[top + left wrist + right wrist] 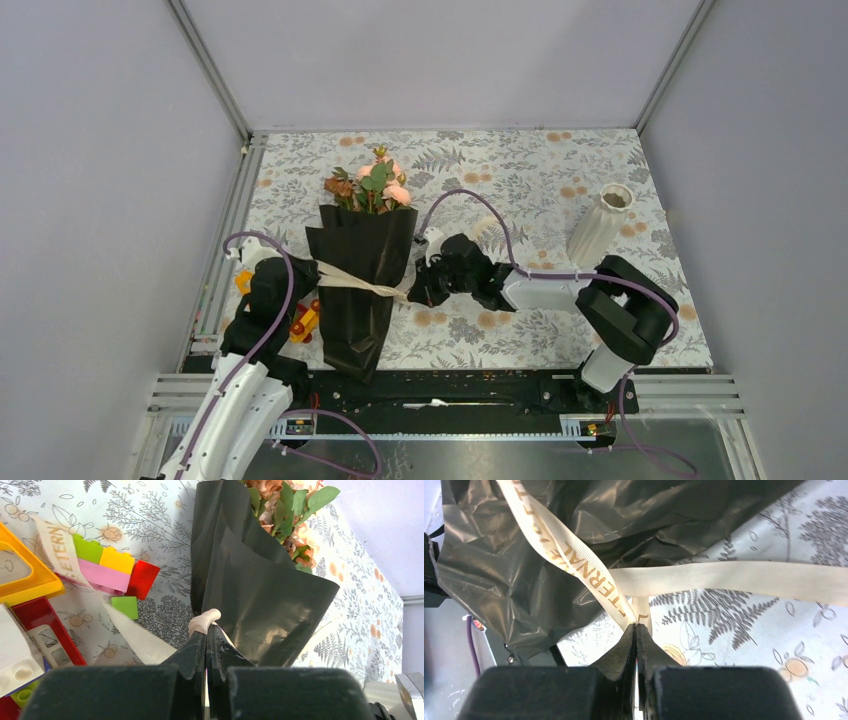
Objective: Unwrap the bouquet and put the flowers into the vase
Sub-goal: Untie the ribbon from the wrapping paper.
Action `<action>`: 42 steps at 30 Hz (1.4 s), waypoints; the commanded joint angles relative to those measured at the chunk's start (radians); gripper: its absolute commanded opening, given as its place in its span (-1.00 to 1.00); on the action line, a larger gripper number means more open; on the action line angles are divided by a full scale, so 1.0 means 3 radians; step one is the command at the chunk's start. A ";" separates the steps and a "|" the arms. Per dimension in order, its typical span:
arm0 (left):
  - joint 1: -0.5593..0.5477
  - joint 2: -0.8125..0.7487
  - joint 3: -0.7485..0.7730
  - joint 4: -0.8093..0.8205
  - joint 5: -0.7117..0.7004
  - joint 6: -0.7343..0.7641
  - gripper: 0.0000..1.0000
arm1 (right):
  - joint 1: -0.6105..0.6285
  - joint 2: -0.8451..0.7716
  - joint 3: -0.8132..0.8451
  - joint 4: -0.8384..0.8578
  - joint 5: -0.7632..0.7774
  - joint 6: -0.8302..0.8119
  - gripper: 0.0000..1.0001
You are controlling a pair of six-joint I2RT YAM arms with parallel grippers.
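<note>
The bouquet (358, 285) lies on the floral tablecloth, a black paper cone with its mouth pointing away from me. Its flowers (375, 183) and green leaves (292, 502) stick out at the far end. A cream ribbon (362, 285) crosses the cone's middle. My left gripper (306, 272) is at the cone's left edge, shut on a ribbon end (204, 620). My right gripper (414, 290) is at the cone's right edge, shut on another ribbon tail (642, 611). The ribbon's printed strands (574, 555) still cross over the paper (524, 580). The white ribbed vase (601, 225) stands upright at the far right.
A colourful toy-block car (302, 320) sits left of the cone's tip, right under my left arm; its blocks (107, 570) show beside the ribbon. Metal rails (450, 390) run along the near table edge. Grey walls close in on three sides.
</note>
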 commanded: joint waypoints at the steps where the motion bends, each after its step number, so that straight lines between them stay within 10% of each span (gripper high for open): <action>1: 0.0044 -0.0068 -0.0025 0.0052 -0.0191 -0.0009 -1.00 | -0.0006 -0.0311 -0.0158 0.0148 0.0447 0.0171 -1.00; 13: 0.0163 -0.0274 0.0124 -0.0335 -0.0490 -0.0005 -0.91 | -0.0007 -0.0351 -0.0222 -0.0274 0.1083 0.0326 -1.00; 18: 0.0177 -0.0386 0.0188 -0.0457 -0.0442 0.0058 -0.59 | -0.0010 -0.0346 -0.0196 -0.0310 0.1086 0.0341 -1.00; 25: 0.0174 -0.0387 0.0625 -0.0571 -0.0315 0.0462 0.37 | -0.0006 -0.0341 -0.0043 -0.0448 0.0995 0.0299 -1.00; 34: -0.0176 0.0469 0.1070 -0.0261 0.1272 0.1438 0.39 | -0.0029 -0.0296 0.0081 -0.0578 0.0954 0.0289 -1.00; 42: -0.0893 0.0958 0.0946 0.0071 0.1462 0.1268 0.41 | -0.0078 -0.0246 0.0118 -0.0584 0.0859 0.0346 -1.00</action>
